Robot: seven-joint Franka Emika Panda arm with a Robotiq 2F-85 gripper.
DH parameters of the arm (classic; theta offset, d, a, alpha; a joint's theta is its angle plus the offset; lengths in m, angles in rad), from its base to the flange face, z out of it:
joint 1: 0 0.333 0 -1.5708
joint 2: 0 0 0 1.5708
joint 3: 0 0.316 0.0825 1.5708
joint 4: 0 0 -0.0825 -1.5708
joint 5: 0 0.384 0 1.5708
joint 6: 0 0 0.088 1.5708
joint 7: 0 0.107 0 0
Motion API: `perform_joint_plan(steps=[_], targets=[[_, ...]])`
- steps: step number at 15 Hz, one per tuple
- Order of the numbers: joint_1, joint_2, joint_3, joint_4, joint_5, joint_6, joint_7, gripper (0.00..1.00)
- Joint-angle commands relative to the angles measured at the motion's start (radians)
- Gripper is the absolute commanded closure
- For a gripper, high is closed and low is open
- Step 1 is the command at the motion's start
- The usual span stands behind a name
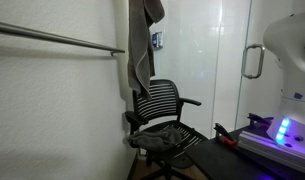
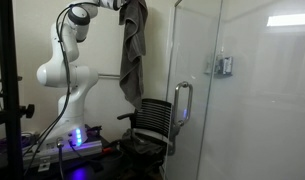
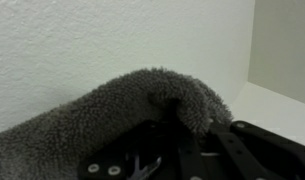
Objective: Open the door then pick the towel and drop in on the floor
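The hand (image 3: 177, 106) is clamped tight on the grey towel (image 3: 102, 118). In the wrist view the pile bunches up around the dark fingers (image 3: 172, 118), with a white wall (image 3: 82, 40) close behind.

In both exterior views the towel (image 2: 132, 50) hangs high in the air from the top of the picture, its lower end dangling just above the back of a black mesh chair (image 2: 152, 125). The white arm (image 2: 67, 60) reaches up and over from the left. The door (image 2: 197, 90) stands right of the chair, with its silver D-shaped handle (image 2: 182, 105) on the near edge. In an exterior view a long rail (image 1: 52, 38) runs along the left wall, ending near the towel (image 1: 142, 45).
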Motion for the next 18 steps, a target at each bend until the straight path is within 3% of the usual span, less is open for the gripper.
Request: perform_joint_plan(steps=[1, 2, 5, 6, 7, 9, 14, 15, 18], targets=[[0.025, 0.028, -0.020, -0.173, -0.006, 0.006, -0.048, 0.98], [0.003, 0.009, 0.015, -0.031, 0.000, -0.022, 0.000, 0.92], [-0.001, 0.039, 0.027, -0.077, 0.000, -0.026, 0.000, 0.92], [0.001, 0.039, 0.017, -0.065, 0.000, -0.017, 0.001, 0.98], [0.010, 0.019, 0.026, -0.069, 0.027, -0.033, 0.036, 0.98], [0.030, -0.012, 0.081, -0.145, 0.086, -0.013, 0.033, 0.98], [0.147, -0.033, 0.181, -0.380, 0.249, 0.020, 0.013, 0.98], [0.192, -0.084, 0.228, -0.420, 0.158, 0.047, 0.075, 0.98], [0.327, -0.130, 0.232, -0.487, 0.093, 0.028, 0.154, 0.98]])
